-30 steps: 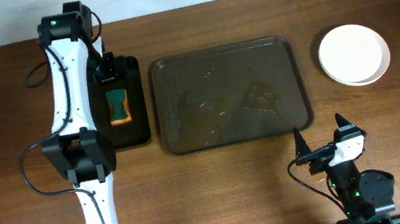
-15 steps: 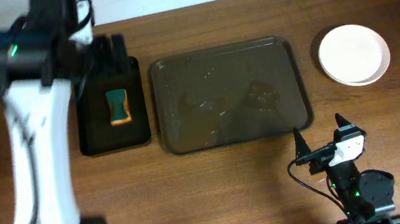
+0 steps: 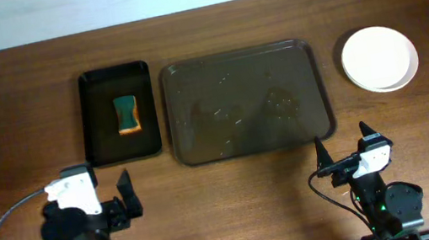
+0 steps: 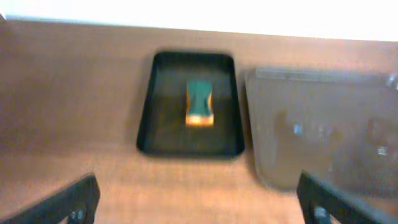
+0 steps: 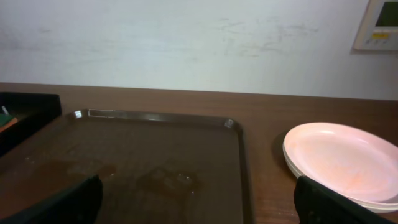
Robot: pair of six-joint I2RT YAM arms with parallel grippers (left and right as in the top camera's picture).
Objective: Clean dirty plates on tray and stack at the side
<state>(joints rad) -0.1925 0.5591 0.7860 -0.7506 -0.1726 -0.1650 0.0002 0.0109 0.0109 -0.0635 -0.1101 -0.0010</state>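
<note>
The brown tray [image 3: 246, 102] lies wet and bare in the middle of the table; it also shows in the left wrist view [image 4: 323, 137] and the right wrist view [image 5: 149, 162]. White plates [image 3: 379, 58] are stacked to its right, also in the right wrist view [image 5: 342, 158]. A green and orange sponge [image 3: 127, 115] lies in a black bin [image 3: 124, 150], also in the left wrist view [image 4: 199, 103]. My left gripper [image 3: 112, 205] is open and empty at the front left [image 4: 199, 202]. My right gripper [image 3: 342, 148] is open and empty at the front right [image 5: 196, 199].
The black bin [image 4: 189, 144] stands just left of the tray. A white wall [image 5: 186, 43] rises behind the table. Cables trail from both grippers at the front edge.
My left arm has pulled back from over the black bin to the front left of the table. The sponge stays in the bin. The right arm has not moved.
</note>
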